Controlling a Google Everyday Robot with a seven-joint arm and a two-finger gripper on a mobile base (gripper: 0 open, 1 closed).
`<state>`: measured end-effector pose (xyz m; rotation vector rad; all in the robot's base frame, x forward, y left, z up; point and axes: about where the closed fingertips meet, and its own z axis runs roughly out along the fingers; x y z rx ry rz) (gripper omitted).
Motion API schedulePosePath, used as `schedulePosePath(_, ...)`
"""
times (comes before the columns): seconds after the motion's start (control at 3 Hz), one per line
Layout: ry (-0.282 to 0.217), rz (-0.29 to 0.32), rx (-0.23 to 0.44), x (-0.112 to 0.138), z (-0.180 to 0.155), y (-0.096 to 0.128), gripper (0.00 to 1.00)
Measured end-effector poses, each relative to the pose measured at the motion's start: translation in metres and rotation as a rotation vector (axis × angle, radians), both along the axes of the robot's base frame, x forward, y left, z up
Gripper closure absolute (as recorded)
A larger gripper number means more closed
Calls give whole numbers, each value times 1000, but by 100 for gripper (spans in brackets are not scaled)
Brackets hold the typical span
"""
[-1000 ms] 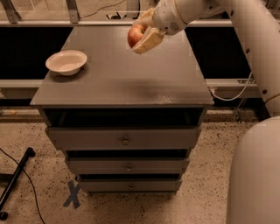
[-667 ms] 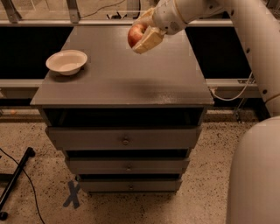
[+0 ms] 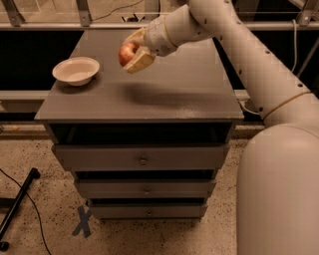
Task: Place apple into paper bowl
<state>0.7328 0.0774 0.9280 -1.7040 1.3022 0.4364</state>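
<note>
The red apple (image 3: pixel 127 53) with yellowish patches is held between the tan fingers of my gripper (image 3: pixel 133 52), lifted above the grey cabinet top (image 3: pixel 169 94). The gripper is shut on the apple. The off-white paper bowl (image 3: pixel 76 70) stands empty on the left part of the cabinet top, to the left of and lower than the gripper, a short gap away. My white arm (image 3: pixel 224 30) reaches in from the right.
The grey cabinet has several drawers (image 3: pixel 142 159) below the top. A rail with posts (image 3: pixel 83 15) runs behind it. A black pole and cable (image 3: pixel 20 204) lie on the speckled floor at the left. My white base (image 3: pixel 279 189) fills the right.
The gripper with the apple has moved left and slightly down, closer to the paper bowl. The bowl has not moved.
</note>
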Motion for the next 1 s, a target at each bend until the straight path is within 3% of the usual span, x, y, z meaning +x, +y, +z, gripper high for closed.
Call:
schedulePosePath(0.33, -36, 41, 91, 17, -9, 65, 100)
schedulePosePath(0.67, -33, 80, 141, 21, -6, 106, 100)
schedulePosePath(1.0, 8, 142, 180, 16, -5, 148, 100)
